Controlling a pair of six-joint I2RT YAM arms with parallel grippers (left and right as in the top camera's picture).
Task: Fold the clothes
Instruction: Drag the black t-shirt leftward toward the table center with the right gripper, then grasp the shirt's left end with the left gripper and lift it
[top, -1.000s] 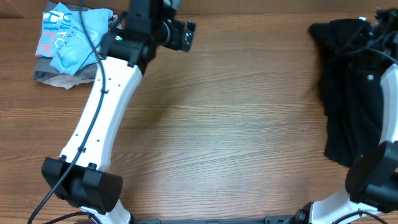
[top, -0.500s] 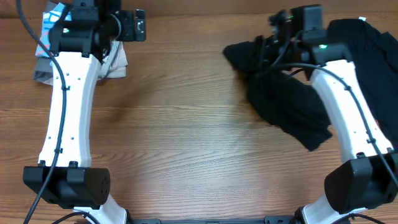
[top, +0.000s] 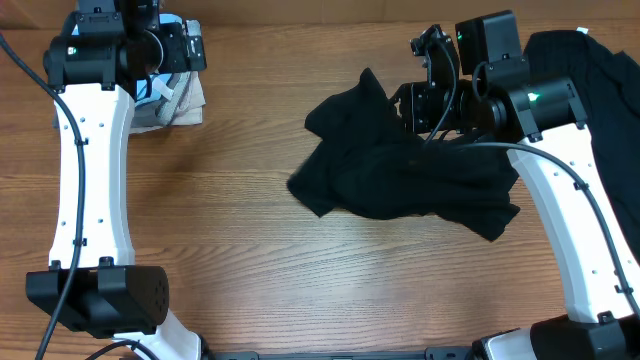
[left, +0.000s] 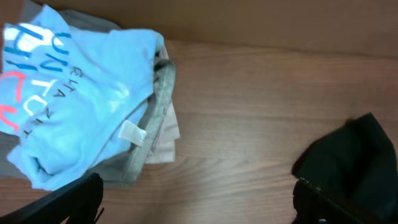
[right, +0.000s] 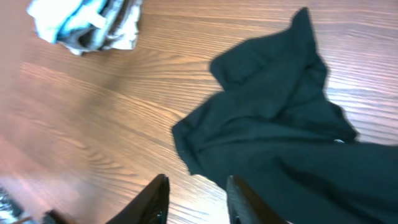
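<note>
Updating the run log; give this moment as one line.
black garment crumpled, unfolded | left end effector open | right end effector open

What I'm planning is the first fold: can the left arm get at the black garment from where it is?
Probably yes. The left gripper is open beside the blue pile, and only bare table lies between it and the black garment; it's a long stretch, though.

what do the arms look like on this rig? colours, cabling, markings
Both the left arm and right arm have white link shells with small dark dots, black joints and black bases. Black cables run loosely alongside each. A small green light glows near each wrist. The left fingers look black.
</note>
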